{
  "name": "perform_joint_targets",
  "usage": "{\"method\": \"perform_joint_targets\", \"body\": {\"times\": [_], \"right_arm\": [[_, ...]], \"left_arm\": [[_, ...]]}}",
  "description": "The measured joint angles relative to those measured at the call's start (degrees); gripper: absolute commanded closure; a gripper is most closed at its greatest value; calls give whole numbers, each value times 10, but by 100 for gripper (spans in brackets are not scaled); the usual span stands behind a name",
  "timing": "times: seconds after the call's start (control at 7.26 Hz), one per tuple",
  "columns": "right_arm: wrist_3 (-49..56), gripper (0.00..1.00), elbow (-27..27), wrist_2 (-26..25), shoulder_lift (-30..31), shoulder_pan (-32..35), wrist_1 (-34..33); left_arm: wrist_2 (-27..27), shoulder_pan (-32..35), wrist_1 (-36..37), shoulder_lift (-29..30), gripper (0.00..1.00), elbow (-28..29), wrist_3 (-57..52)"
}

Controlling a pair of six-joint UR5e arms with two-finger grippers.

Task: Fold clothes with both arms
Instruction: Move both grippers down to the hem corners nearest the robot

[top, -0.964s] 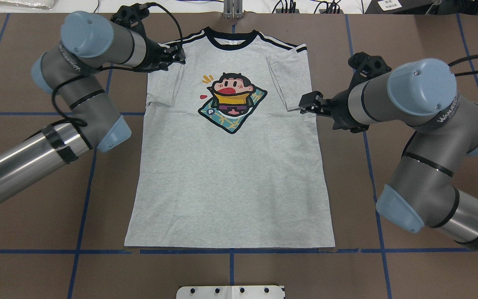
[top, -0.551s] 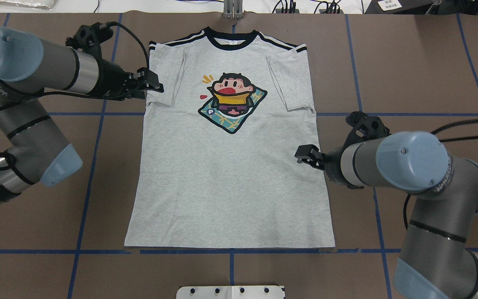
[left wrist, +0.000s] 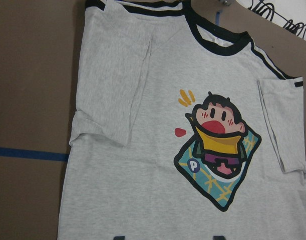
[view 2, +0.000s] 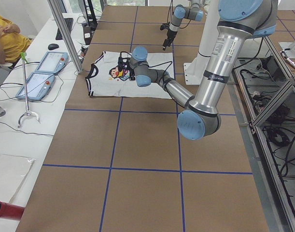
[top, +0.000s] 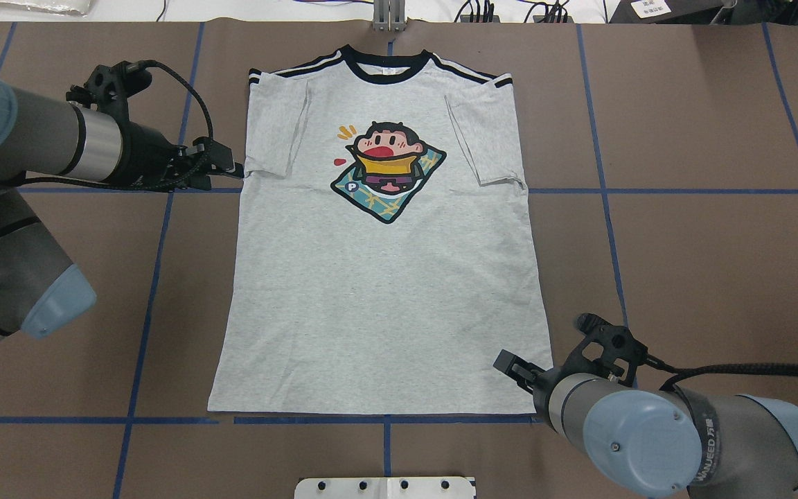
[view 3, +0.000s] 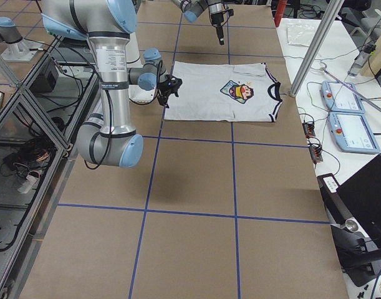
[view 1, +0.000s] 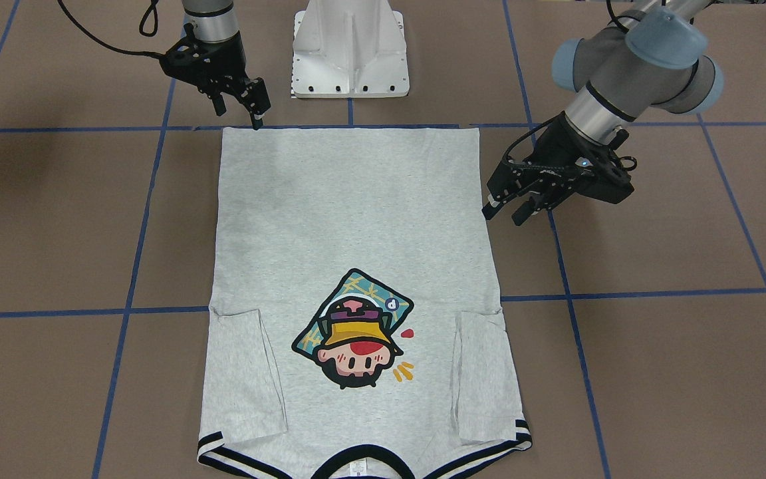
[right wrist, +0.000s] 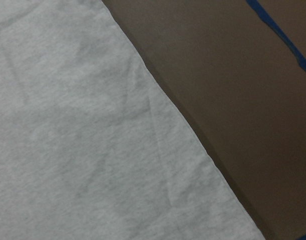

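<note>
Two-arm fold at the reaching stage, with T-shirt [view 1: 356, 219] flat mid-table, empty left gripper [view 1: 503, 214] spread beside its side edge, empty right gripper [view 1: 240, 110] spread at a hem corner; next, likely, lowering to pinch cloth.

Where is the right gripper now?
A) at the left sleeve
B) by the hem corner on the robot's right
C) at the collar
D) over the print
B: in the front-facing view the right gripper hangs by the hem corner of the shirt nearest the base, far from the collar, print and sleeves.
</note>
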State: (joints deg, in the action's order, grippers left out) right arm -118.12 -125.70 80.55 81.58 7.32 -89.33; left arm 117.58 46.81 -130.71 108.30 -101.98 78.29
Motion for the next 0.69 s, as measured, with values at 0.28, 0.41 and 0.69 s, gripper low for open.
{"method": "perform_joint_targets", "body": {"times": [0.28, 0.41, 0.69], "right_arm": [[-31, 7, 17, -4, 0, -14, -9], [-41, 7, 26, -4, 0, -19, -10], [-47, 11, 36, -2, 0, -22, -11]], "left_arm": [[-1, -1, -1, -7, 32, 0, -1], [-1, -2, -1, -7, 32, -1, -1], [-1, -3, -1, -6, 31, 0, 0]]}}
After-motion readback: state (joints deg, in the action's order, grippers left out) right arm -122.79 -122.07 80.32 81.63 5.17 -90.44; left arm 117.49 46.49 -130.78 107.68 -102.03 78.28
